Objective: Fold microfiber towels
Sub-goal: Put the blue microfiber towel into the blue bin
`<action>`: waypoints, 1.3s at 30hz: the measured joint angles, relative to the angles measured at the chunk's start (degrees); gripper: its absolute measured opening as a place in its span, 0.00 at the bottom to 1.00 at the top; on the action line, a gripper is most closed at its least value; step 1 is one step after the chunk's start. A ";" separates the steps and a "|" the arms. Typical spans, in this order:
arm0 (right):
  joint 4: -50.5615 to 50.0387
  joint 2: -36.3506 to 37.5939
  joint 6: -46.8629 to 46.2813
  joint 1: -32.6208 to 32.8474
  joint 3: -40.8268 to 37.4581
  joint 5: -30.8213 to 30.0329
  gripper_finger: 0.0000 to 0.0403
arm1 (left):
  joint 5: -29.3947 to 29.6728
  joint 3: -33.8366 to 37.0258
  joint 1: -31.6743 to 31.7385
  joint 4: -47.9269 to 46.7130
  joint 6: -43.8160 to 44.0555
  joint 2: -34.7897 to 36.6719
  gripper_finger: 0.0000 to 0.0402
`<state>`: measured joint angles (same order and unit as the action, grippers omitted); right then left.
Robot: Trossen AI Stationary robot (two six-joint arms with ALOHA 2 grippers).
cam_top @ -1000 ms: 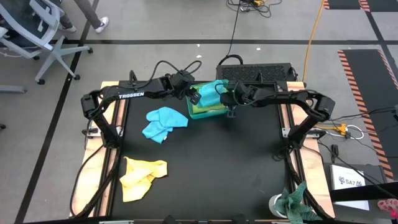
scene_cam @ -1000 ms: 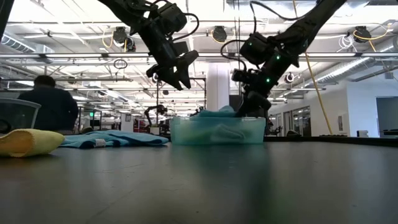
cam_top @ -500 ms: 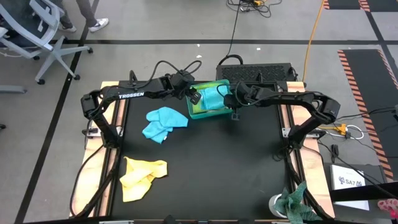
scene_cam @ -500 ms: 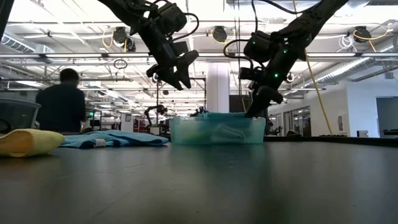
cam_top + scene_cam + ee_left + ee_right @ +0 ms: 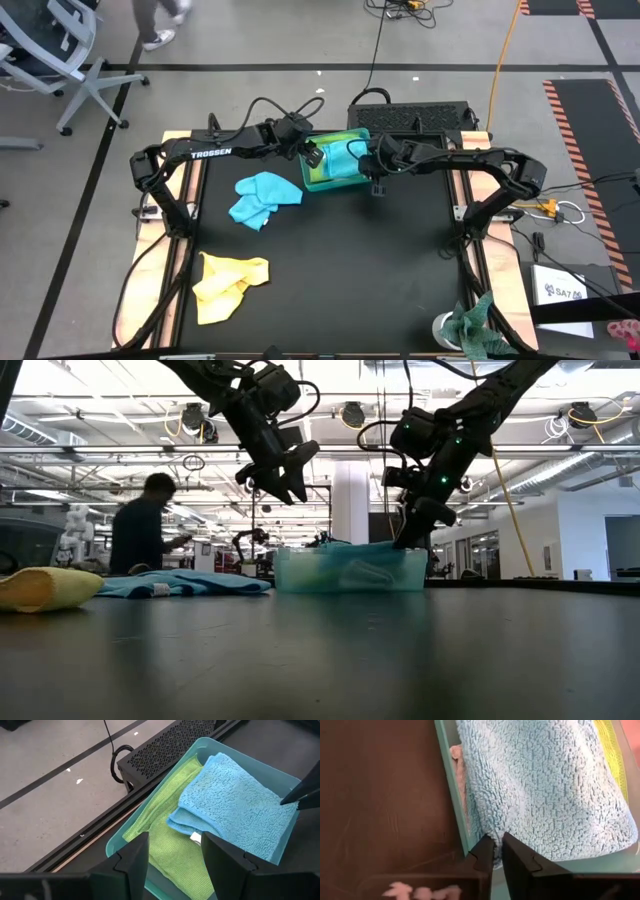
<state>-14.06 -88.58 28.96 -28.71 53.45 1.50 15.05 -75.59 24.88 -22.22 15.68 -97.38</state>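
A teal tray (image 5: 306, 182) stands at the table's far middle. In it a lime green towel (image 5: 165, 840) lies flat, with a folded light blue towel (image 5: 240, 810) on top. My right gripper (image 5: 498, 855) is at the tray's right near corner, its fingers almost together on the blue towel's edge. My left gripper (image 5: 172, 865) hangs open above the tray's left side and touches nothing. A turquoise towel (image 5: 262, 197) lies crumpled left of the tray. A yellow towel (image 5: 228, 283) lies near the front left. My right gripper pinches a small bunch of the light blue towel's edge (image 5: 496, 836) between its two fingertips, just inside the tray wall (image 5: 452, 795). The fingers slant down from the table's right side. The rest of the towel lies flat in the tray on the green towel.
A mottled green-and-white rag (image 5: 478, 325) sits off the table's front right corner. A black perforated box (image 5: 410, 117) stands just behind the tray. The black mat's middle and right part (image 5: 400, 260) hold nothing. A person (image 5: 150, 525) moves in the room behind.
The light blue towel was heaped above the tray rim a second ago; it has now come down and spread flat inside the tray. My right gripper has shifted slightly toward the tray's near right corner and tipped a little.
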 joint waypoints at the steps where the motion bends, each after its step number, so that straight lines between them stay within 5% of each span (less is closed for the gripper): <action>1: 0.01 0.00 -0.62 0.00 0.00 0.00 0.09 | 0.00 0.00 0.00 0.00 0.00 0.00 0.46; 9: 0.09 0.02 -3.36 0.03 0.02 -1.11 0.28 | 0.00 0.00 0.13 0.00 0.00 0.00 0.46; 14: -0.55 4.09 -0.58 1.85 0.00 -11.28 0.36 | 0.00 0.00 0.17 0.01 -0.01 0.00 0.46; 28: 0.68 16.21 -7.46 2.63 0.07 -11.79 0.38 | -6.10 -0.11 0.35 10.33 -3.19 -4.10 0.45; 32: 0.73 16.57 -9.90 2.58 0.04 -11.86 0.38 | -8.10 -0.11 0.00 13.26 -4.17 -8.01 0.33; 37: 2.16 16.55 -12.82 2.58 0.04 -11.92 0.38 | -16.61 -0.03 0.50 17.46 -4.00 -10.88 0.05; 39: 2.93 16.57 -14.24 2.58 0.04 -11.93 0.38 | -17.97 -0.11 0.52 21.46 -3.99 -11.41 0.03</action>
<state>-11.14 -72.01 14.72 -26.13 53.49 -10.44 -2.92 -75.70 25.40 -0.76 11.70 -108.79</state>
